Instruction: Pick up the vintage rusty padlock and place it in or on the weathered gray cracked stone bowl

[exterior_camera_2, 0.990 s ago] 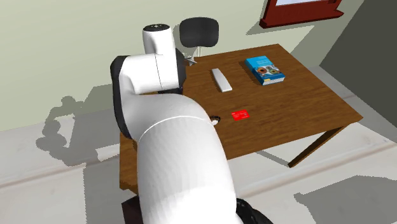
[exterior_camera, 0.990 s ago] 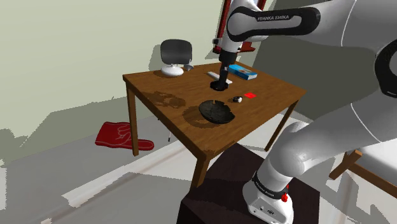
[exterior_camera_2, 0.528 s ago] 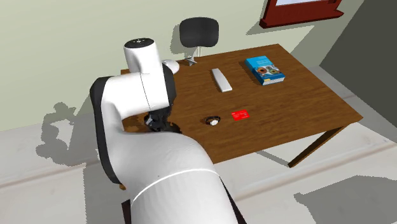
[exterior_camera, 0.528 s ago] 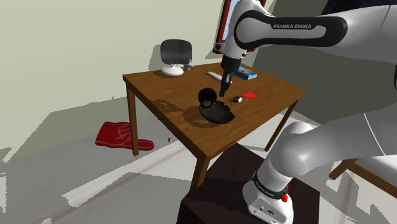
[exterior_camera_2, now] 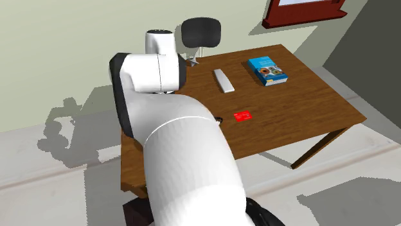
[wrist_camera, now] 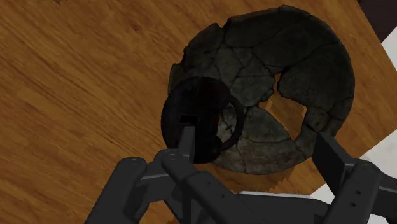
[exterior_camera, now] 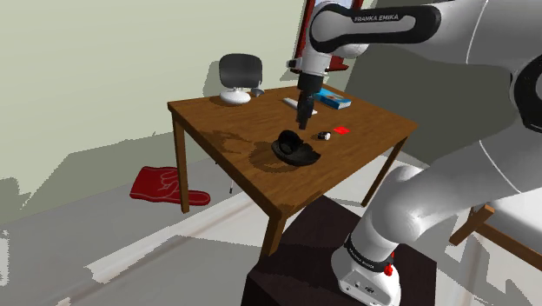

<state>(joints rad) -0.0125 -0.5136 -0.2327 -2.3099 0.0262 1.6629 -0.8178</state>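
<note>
Wrist view: gripper [wrist_camera: 257,137] fingers apart, clasping nothing. Padlock [wrist_camera: 200,118] lies over the rim of the cracked stone bowl [wrist_camera: 286,70], mid-table [wrist_camera: 76,95], right under one finger. Withdraw straight up, no sideways drift, or that finger may tip it off the rim

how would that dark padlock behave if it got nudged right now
The padlock looks rounded and sits across the cracked bowl's rim, so it would likely slide or roll, in or off. It appears rigid and compact, probably heavy for its size.
</note>
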